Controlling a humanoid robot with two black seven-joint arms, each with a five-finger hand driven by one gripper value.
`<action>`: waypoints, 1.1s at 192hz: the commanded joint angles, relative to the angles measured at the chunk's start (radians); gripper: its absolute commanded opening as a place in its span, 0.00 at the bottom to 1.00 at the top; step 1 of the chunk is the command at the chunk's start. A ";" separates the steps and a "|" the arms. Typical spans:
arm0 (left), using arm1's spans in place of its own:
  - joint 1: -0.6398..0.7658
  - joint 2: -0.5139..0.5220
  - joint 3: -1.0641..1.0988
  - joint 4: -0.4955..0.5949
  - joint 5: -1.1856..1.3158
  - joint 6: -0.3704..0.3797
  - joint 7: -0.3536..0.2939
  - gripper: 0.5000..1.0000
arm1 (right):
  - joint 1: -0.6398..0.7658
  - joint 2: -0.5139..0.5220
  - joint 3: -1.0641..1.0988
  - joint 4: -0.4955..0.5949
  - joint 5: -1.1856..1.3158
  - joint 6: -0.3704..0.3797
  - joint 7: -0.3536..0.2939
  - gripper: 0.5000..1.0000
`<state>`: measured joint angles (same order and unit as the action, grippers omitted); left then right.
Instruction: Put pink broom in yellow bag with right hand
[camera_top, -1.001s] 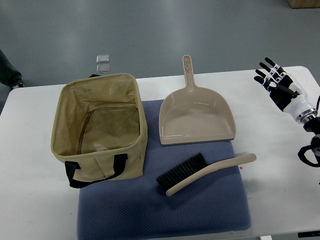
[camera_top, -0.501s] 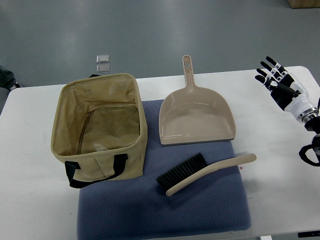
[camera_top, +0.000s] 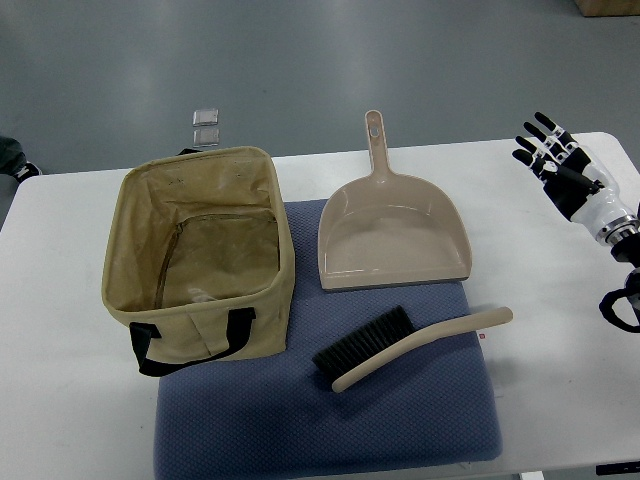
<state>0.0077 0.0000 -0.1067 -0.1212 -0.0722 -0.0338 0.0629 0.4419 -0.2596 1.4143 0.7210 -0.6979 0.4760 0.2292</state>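
Observation:
The broom (camera_top: 405, 346), a beige-pink hand brush with black bristles, lies on the blue mat (camera_top: 330, 420) with its handle pointing right. The yellow bag (camera_top: 200, 255) stands open on the mat's left side, its black handle at the front. My right hand (camera_top: 556, 163) hovers over the table's far right corner, fingers spread and holding nothing, well away from the broom. The left arm does not show.
A beige-pink dustpan (camera_top: 392, 235) lies behind the broom, handle pointing away. The white table (camera_top: 60, 400) ends just behind the bag and dustpan. Two small clear squares (camera_top: 206, 125) lie on the grey floor beyond. A dark shape (camera_top: 12, 160) shows at the left edge.
My right hand has drifted slightly to the right. The dark shape at the left edge has shrunk back. Broom, bag and dustpan have not moved.

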 joint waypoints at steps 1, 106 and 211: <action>0.000 0.000 0.001 -0.003 0.000 0.000 0.000 1.00 | 0.000 -0.001 0.000 0.000 0.000 -0.005 0.001 0.88; 0.000 0.000 0.001 0.000 0.000 0.000 0.000 1.00 | 0.012 -0.018 -0.015 0.002 -0.003 0.004 0.004 0.88; 0.000 0.000 0.001 0.000 0.000 0.000 0.000 1.00 | 0.052 -0.254 -0.383 0.112 -0.018 0.003 0.173 0.87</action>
<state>0.0079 0.0000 -0.1066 -0.1213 -0.0719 -0.0335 0.0630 0.4888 -0.4727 1.0867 0.7872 -0.7079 0.4815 0.3908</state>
